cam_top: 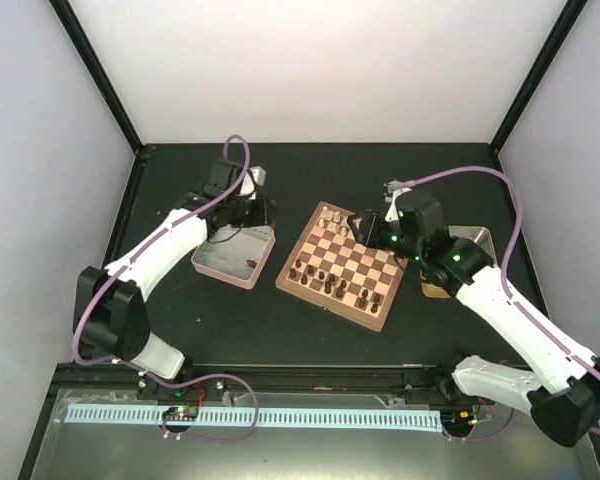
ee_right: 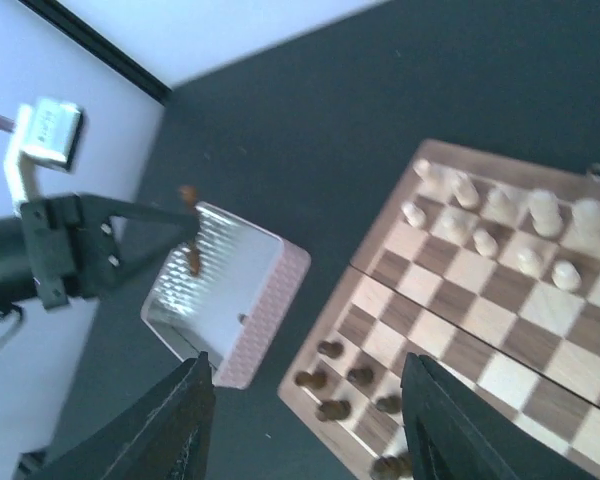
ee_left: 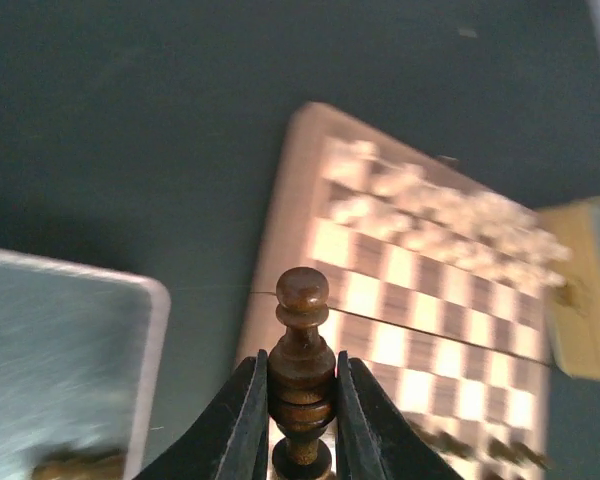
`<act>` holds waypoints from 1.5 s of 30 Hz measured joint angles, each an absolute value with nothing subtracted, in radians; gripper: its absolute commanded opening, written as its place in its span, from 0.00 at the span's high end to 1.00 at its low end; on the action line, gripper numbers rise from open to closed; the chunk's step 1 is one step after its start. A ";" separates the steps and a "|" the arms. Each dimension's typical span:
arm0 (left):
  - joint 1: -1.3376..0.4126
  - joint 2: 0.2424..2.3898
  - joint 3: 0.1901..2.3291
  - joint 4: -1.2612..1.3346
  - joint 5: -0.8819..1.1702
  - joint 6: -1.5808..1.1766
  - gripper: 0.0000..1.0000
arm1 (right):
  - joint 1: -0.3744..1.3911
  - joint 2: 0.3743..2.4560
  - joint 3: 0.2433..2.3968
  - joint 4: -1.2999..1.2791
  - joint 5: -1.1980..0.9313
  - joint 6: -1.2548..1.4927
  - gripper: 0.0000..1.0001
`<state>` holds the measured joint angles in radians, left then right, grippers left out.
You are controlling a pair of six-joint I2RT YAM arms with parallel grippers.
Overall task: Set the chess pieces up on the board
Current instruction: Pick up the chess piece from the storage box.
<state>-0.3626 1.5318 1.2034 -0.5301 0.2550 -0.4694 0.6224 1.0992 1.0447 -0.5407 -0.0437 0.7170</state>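
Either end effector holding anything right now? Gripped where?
The left end effector pinches a dark brown chess piece by its stem, below the round head. The right end effector is open, empty.

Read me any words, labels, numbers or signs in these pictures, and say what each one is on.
No readable text in any view.
White box on the left arm: no marking legible, too blurred.
Pale strip at the near edge: only a row of dark slots, no numbers.
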 measured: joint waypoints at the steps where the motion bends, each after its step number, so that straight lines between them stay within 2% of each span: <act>1: -0.384 1.518 1.203 -0.510 0.287 -0.458 0.95 | 0.622 1.077 1.045 -0.518 -0.046 0.720 0.43; 6: -0.498 1.465 1.165 -0.381 0.454 -0.401 0.94 | 0.622 1.030 1.047 -0.493 -0.076 0.735 0.37; 12: -0.612 1.382 1.071 -0.195 0.634 -0.316 0.92 | 0.622 1.028 1.086 -0.536 -0.165 0.720 0.36; 20: -0.664 1.335 1.020 -0.080 0.688 -0.182 0.93 | 0.622 1.047 1.167 -0.623 -0.251 0.666 0.41; 25: -0.679 1.334 1.020 -0.068 0.702 -0.130 0.92 | 0.622 1.098 1.179 -0.670 -0.319 0.632 0.47; 28: -0.693 1.334 1.020 -0.069 0.705 -0.108 0.93 | 0.622 1.139 1.187 -0.693 -0.344 0.618 0.54; 39: -0.709 1.335 1.020 -0.081 0.706 -0.075 0.92 | 0.624 1.150 1.180 -0.688 -0.382 0.638 0.91; 41: -0.710 1.335 1.020 -0.083 0.705 -0.073 0.87 | 0.624 1.145 1.173 -0.676 -0.390 0.641 0.95; 45: -0.714 1.333 1.020 -0.089 0.698 -0.079 0.70 | 0.622 1.124 1.140 -0.637 -0.399 0.674 0.98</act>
